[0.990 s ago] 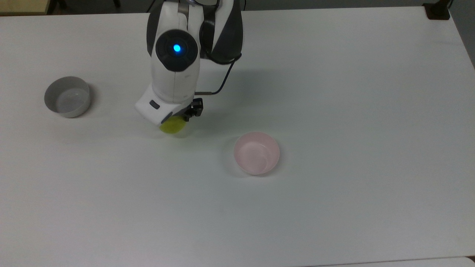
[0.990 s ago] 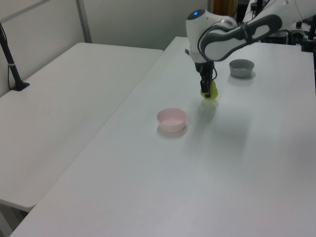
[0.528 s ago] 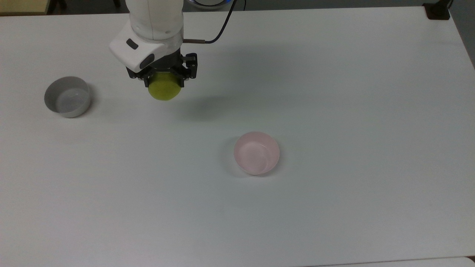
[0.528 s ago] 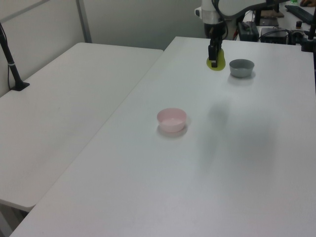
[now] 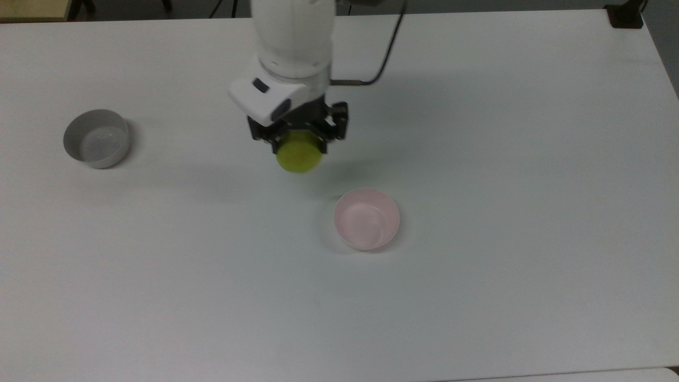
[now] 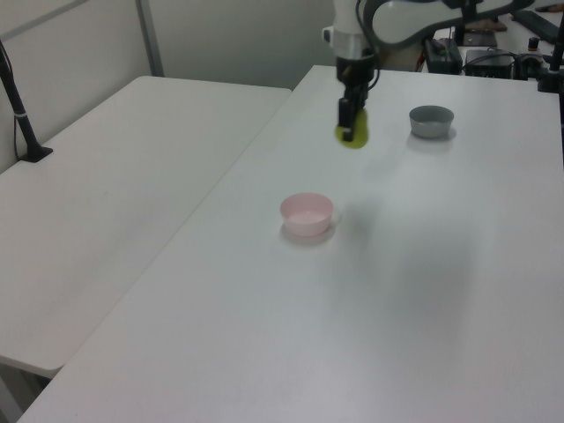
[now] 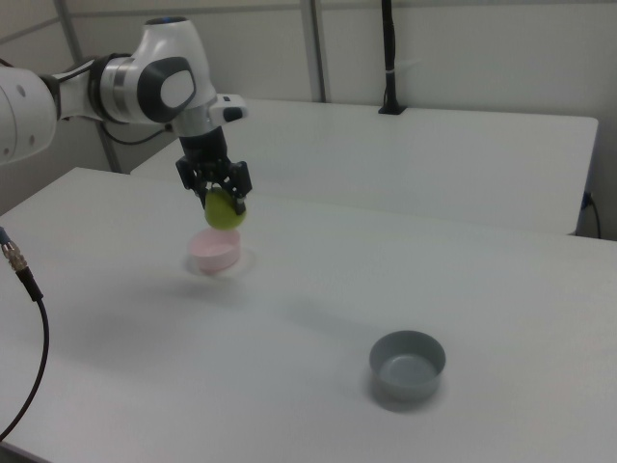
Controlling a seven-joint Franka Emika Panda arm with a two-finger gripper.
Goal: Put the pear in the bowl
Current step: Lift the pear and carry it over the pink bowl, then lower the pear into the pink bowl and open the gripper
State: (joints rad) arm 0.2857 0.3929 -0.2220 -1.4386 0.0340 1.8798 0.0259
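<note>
While the pear (image 5: 299,152) hangs clear of the bench (image 5: 477,297), the claw (image 5: 298,139) pinches it from above, one dark finger to either side, the yellow-green body bulging out below them. Carry step in hand: fruit lifted, not yet over the target.

Position, top view: pear sits up and toward the top view's left of the pink bowl (image 5: 367,218), near it but not above it; bare bench shows between the two. A soft shadow lies on the bench near the bowl. Left view: pear (image 6: 352,135) is well above the bench, beyond the bowl (image 6: 307,213). Right view: pear (image 7: 224,212) overlaps the bowl's (image 7: 214,250) far rim by line of sight, though the top view says it is still short of it.

Grey bowl (image 5: 97,138) stands far off at the top view's left edge of the work area, empty, well apart from everything. Not the target.

Judgement on next move: shift across until the pear is centred over the pink bowl's mouth, then lower before letting go. Bowl looks light and shallow; a drop from this height might bounce the fruit out or nudge the bowl. Centring matters, since the pear is not much narrower than the opening.
</note>
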